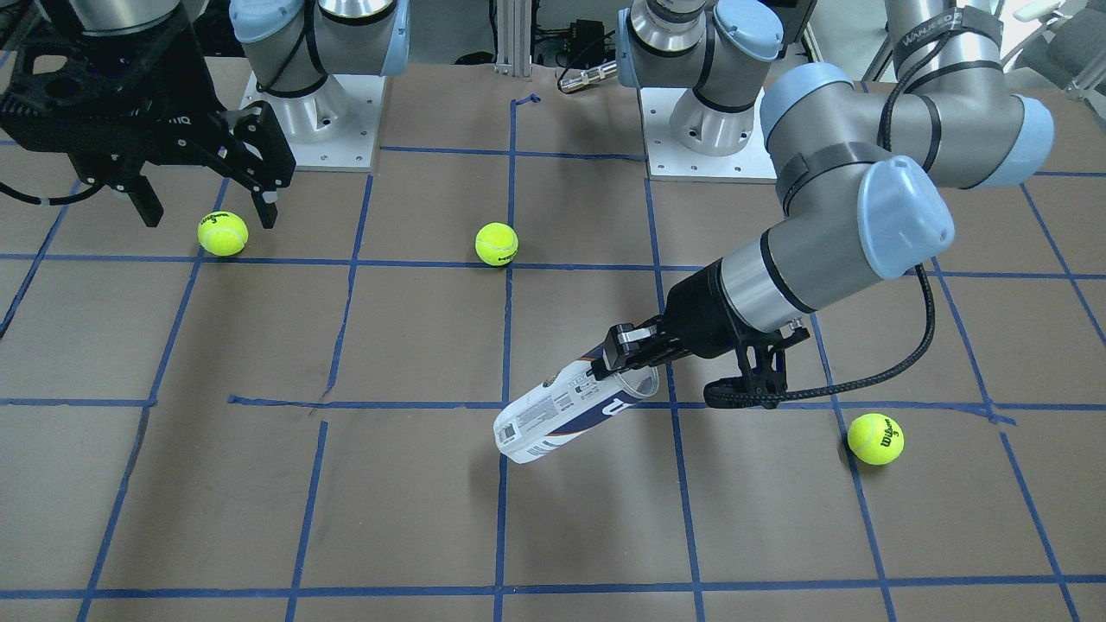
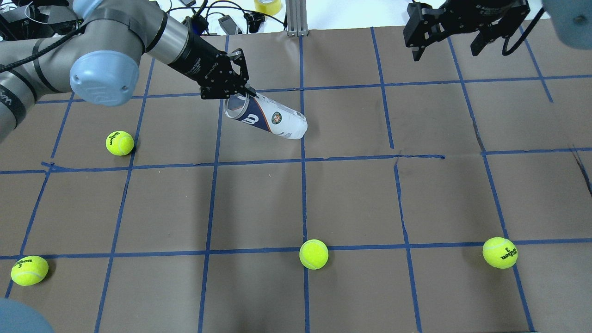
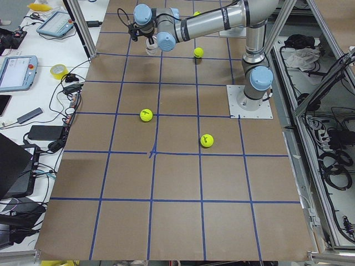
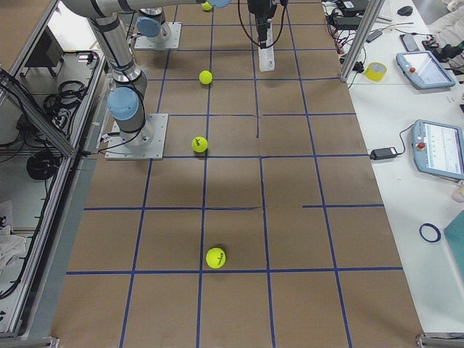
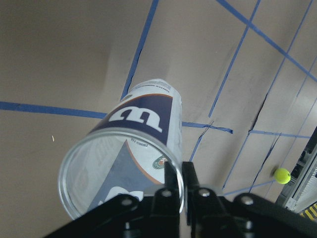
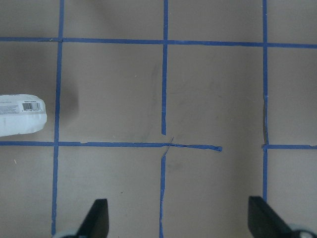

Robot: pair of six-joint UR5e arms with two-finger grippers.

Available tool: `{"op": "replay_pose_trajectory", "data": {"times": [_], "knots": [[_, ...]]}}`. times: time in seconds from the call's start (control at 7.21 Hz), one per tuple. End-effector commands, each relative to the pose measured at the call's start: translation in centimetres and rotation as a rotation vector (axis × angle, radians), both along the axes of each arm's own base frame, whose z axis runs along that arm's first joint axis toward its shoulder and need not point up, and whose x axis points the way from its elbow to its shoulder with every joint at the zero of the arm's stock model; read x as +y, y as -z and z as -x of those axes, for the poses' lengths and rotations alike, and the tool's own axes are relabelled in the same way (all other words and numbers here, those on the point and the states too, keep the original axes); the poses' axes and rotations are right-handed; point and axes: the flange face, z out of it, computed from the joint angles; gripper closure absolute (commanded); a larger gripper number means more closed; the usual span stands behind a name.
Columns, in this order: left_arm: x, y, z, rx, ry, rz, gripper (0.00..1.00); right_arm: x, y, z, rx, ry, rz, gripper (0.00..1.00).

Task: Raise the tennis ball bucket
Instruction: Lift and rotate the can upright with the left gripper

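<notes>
left gripper (image 1: pixel 607 367) is pinching the open rim of the tennis ball bucket (image 1: pixel 557 416), tube slanting down and away from it over mid-table; right gripper (image 6: pixel 179 220) hangs spread, well apart, so it's lefty's lift

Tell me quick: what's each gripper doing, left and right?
Left gripper: shut on the open rim of the tennis ball bucket.
Right gripper: open, holding nothing.
</notes>
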Motion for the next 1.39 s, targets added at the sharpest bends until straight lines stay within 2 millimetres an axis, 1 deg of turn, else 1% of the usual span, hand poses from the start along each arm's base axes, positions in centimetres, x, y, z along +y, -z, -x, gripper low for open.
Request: {"op": "replay_pose_trajectory", "data": {"times": [0.0,0.14,0.28,0.42,0.55,0.69,0.83,0.97,1.11,1.25], "knots": [[-0.6,-3.2,3.3,-0.293,0.063,0.139,1.0,-0.5,0.0,0.0,-0.002,-0.002,-0.003,0.0],[-1.0,-3.5,3.6,-0.379,0.068,0.198,1.0,-0.5,0.1,0.0,-0.002,-0.002,-0.006,0.0],[-1.2,-3.3,3.8,-0.396,0.094,0.221,1.0,-0.5,0.0,-0.1,-0.005,-0.002,-0.003,0.0],[-1.4,-2.5,4.9,-0.427,0.154,0.249,1.0,-0.4,0.1,-0.3,-0.025,-0.005,-0.007,0.0],[-1.6,-1.1,6.6,-0.438,0.205,0.255,1.0,-0.5,0.1,-0.2,-0.023,-0.006,-0.008,0.0],[-1.5,-0.1,8.7,-0.436,0.243,0.235,1.0,-0.4,0.2,-0.2,-0.023,-0.006,-0.011,0.0],[-1.4,0.6,10.0,-0.45,0.275,0.188,1.0,-0.4,0.2,-0.3,-0.025,-0.006,-0.011,0.0],[-0.8,-0.1,10.9,-0.47,0.308,0.108,1.0,-0.4,0.2,-0.3,-0.026,-0.006,-0.011,0.0],[-0.8,-1.3,12.1,-0.498,0.32,0.083,1.0,-0.5,0.3,-0.3,-0.026,-0.006,-0.011,0.0],[-0.8,-0.7,13.6,-0.536,0.32,0.075,1.0,-0.5,0.4,-0.3,-0.024,-0.008,-0.014,0.0]]}}
